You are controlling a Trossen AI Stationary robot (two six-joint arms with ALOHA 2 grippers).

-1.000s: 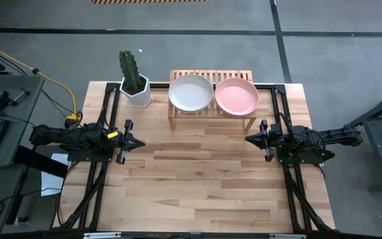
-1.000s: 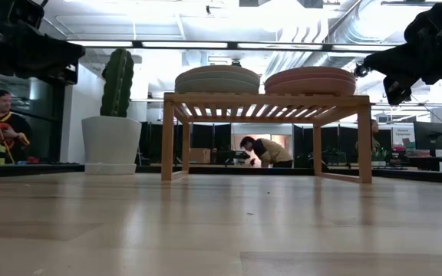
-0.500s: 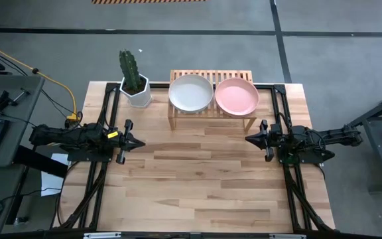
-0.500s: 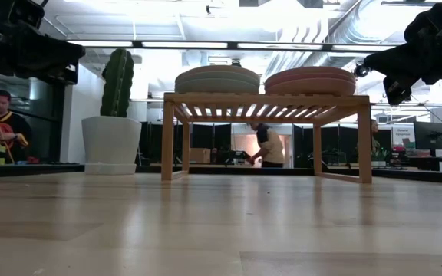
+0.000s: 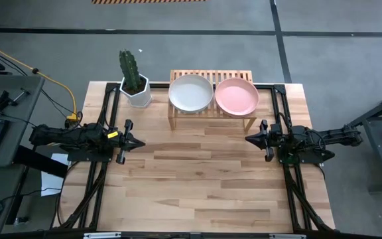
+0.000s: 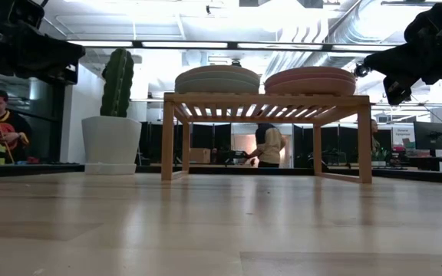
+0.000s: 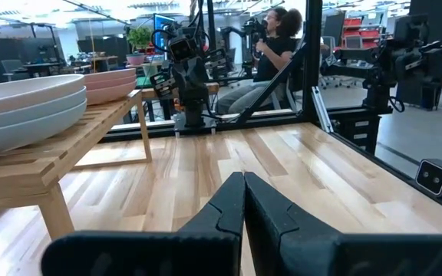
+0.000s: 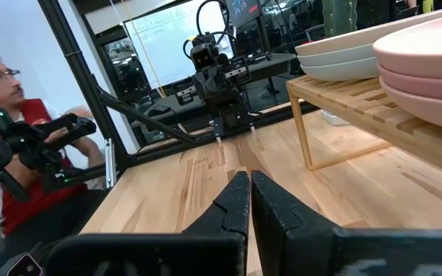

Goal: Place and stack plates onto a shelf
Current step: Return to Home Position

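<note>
Sitting on the shelf [image 5: 211,74]: a pale pile [image 5: 191,92] beside a pink pile [image 5: 237,96] of plates.
The left tool [image 5: 138,142] and right tool [image 5: 249,139] hover closed, empty, well clear of both, over the surface [image 5: 204,186].

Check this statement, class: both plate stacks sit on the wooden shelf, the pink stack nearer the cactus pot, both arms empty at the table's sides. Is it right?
No. The high view shows the pink stack at the shelf end away from the cactus pot; the pale-topped stack is nearer it. The rest holds.
</note>
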